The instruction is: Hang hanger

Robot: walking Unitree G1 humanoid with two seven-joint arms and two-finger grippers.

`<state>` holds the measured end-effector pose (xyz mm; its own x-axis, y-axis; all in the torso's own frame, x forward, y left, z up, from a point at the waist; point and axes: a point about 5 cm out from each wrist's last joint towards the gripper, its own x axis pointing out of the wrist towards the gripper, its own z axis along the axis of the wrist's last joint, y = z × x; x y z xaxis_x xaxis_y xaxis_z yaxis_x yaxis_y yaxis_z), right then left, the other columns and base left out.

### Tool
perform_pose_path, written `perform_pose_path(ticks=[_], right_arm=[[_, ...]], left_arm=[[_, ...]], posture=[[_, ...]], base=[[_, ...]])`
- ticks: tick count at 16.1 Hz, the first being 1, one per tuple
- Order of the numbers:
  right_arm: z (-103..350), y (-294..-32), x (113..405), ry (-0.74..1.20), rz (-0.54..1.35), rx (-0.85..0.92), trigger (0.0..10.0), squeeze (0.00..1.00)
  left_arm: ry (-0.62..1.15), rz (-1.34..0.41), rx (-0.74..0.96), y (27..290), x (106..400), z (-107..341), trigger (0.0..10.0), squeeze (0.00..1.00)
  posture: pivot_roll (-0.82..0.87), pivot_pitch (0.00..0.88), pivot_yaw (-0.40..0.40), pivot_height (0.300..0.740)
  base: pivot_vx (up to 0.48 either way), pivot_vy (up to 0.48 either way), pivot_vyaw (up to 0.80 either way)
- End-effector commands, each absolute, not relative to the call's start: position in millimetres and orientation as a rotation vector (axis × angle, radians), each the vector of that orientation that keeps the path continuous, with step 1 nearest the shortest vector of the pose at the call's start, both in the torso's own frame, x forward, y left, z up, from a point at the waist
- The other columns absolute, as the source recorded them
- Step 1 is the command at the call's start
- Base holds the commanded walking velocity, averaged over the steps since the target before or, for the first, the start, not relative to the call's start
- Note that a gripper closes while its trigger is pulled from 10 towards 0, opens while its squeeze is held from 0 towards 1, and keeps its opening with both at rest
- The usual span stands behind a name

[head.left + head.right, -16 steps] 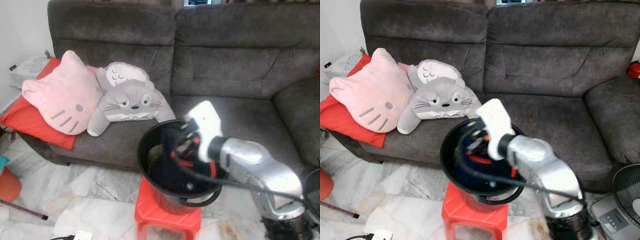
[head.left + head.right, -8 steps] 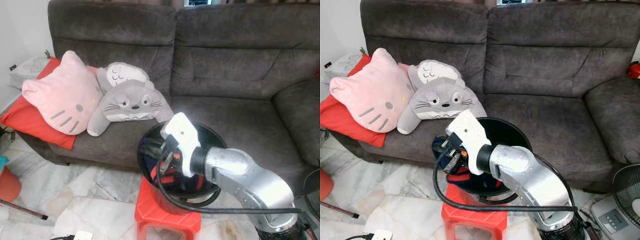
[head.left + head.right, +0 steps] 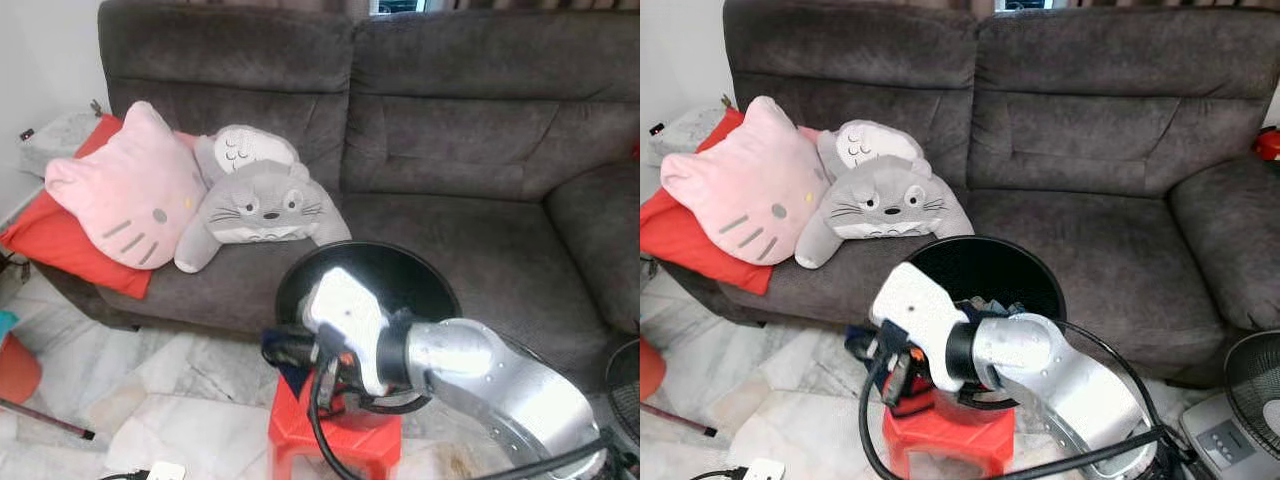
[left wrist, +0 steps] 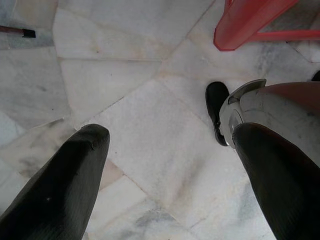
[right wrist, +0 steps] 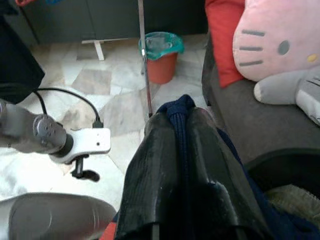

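Note:
My right gripper [image 5: 180, 119] is shut on a fold of dark navy cloth [image 5: 178, 106], held between the two black fingers. Seen from the head, that gripper [image 3: 276, 349] is just outside the left rim of the black bucket [image 3: 400, 256], with the navy cloth [image 3: 288, 368] trailing below it. The bucket stands on a red plastic stool [image 3: 330, 438] in front of the sofa. More clothes lie inside the bucket [image 3: 992, 303]. My left gripper [image 4: 170, 137] hangs open over the marble floor with nothing between its fingers.
A dark grey sofa [image 3: 470, 150] fills the back, with a pink cat cushion [image 3: 125, 190], a grey plush [image 3: 255, 205] and a red cushion [image 3: 60, 245] on its left end. A fan [image 3: 1255, 375] stands at the right. A small orange bin [image 5: 161, 56] and a power strip [image 3: 162, 470] are on the floor.
My right arm has swung from over the bucket to the left, drawing the navy cloth out over the bucket's left rim.

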<state>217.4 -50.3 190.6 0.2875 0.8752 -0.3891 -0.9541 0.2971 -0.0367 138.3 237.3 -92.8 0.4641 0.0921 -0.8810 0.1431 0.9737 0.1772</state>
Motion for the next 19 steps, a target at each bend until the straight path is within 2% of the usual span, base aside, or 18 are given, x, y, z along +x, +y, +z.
perform_pose_path(ticks=[1,2,4,6,8,9,10,13,14,15,16,17,19], right_arm=[[194,-47,208,0.287,1.303,-0.305,0.0,0.0],[189,-48,206,0.308,1.31,-0.33,0.5,0.0],[181,-50,205,0.345,1.308,-0.345,0.5,0.0],[177,-48,203,0.357,1.324,-0.346,0.0,0.0],[174,-46,199,0.361,1.351,-0.349,0.0,0.0],[172,-44,199,0.363,1.359,-0.359,6.3,0.0],[171,-44,198,0.363,1.365,-0.368,10.0,0.0],[169,-43,193,0.361,1.401,-0.398,10.0,0.0],[169,-43,191,0.355,1.42,-0.412,10.0,0.4],[169,-43,190,0.352,1.424,-0.417,10.0,0.58],[169,-43,191,0.349,1.425,-0.422,10.0,0.92],[169,-43,191,0.345,1.421,-0.426,10.0,1.0],[168,-46,195,0.346,1.392,-0.451,10.0,1.0]], left_arm=[[1.104,-0.024,0.243,238,135,-94,10.0,0.0],[1.105,-0.025,0.242,238,135,-94,10.0,0.0],[1.107,-0.027,0.243,238,134,-94,10.0,0.0],[1.108,-0.027,0.243,238,134,-94,10.0,0.0],[1.109,-0.029,0.243,237,134,-94,10.0,0.0],[1.11,-0.03,0.241,237,134,-95,10.0,0.0],[1.112,-0.031,0.241,237,134,-95,10.0,0.0],[1.115,-0.034,0.239,237,133,-95,10.0,0.0],[1.116,-0.034,0.239,237,133,-95,10.0,0.0],[1.116,-0.034,0.239,237,133,-95,10.0,0.0],[1.116,-0.034,0.24,237,133,-95,10.0,0.0],[1.116,-0.034,0.24,237,133,-95,10.0,0.0],[1.116,-0.034,0.241,238,133,-95,10.0,0.0]], posture=[[-0.05,0.0,0.029,0.732],[-0.05,0.0,0.027,0.732],[-0.05,0.0,0.026,0.732],[-0.05,0.0,0.025,0.732],[-0.05,0.0,0.023,0.732],[-0.05,0.0,0.021,0.732],[-0.05,0.0,0.021,0.732],[-0.05,0.0,0.02,0.732],[-0.05,0.0,0.019,0.732],[-0.05,0.0,0.02,0.732],[-0.05,0.0,0.019,0.732],[-0.05,0.0,0.02,0.732],[-0.05,0.0,0.022,0.732]], base=[[0.0,0.0,0.0],[0.0,0.0,0.0],[0.0,0.0,0.0],[0.0,0.0,0.0],[0.0,0.0,0.0],[0.0,0.0,0.0],[0.0,0.0,0.0],[0.0,0.0,0.0],[0.0,0.0,0.0],[0.0,0.0,0.0],[0.0,0.0,0.0],[0.0,0.0,0.0],[0.0,0.0,0.0]])
